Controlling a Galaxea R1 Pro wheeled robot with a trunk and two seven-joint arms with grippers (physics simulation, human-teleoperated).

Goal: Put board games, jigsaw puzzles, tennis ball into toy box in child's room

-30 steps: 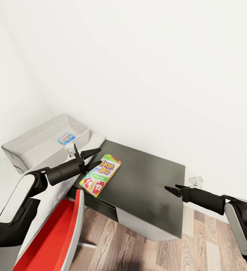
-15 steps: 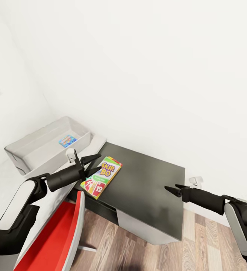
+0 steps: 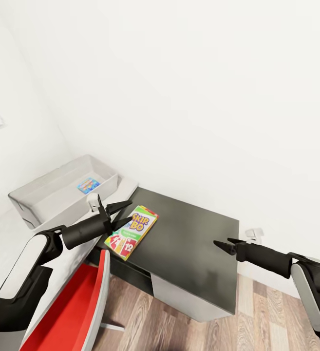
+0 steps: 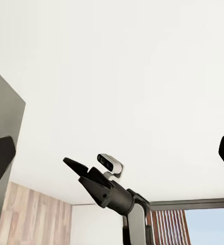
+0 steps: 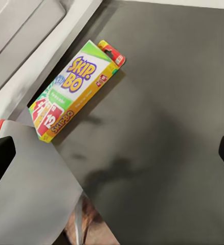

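Note:
The rainbow SKIP-BO board game (image 3: 132,231) lies flat on the dark-grey cabinet top (image 3: 194,243), at the cabinet's left edge beside the pale table (image 3: 123,187). In the right wrist view the SKIP-BO box (image 5: 76,89) rests aslant on the dark top. My left gripper (image 3: 125,210) hovers open just over the box's near-left side, holding nothing. My right gripper (image 3: 222,242) is open above the cabinet's right part, well clear of the box. The light-grey toy box (image 3: 35,195) stands on the table at the left, with a mostly blue board game (image 3: 88,185) inside it.
A red chair with a pale back (image 3: 77,307) stands in front of the table, under my left arm. Wood-plank floor (image 3: 257,321) shows in front of the cabinet. White walls close the corner behind. A small white camera sits on my right gripper's wrist.
The whole view has shifted slightly, so the camera moved. Both grippers and the SKIP-BO box keep about the same places relative to each other.

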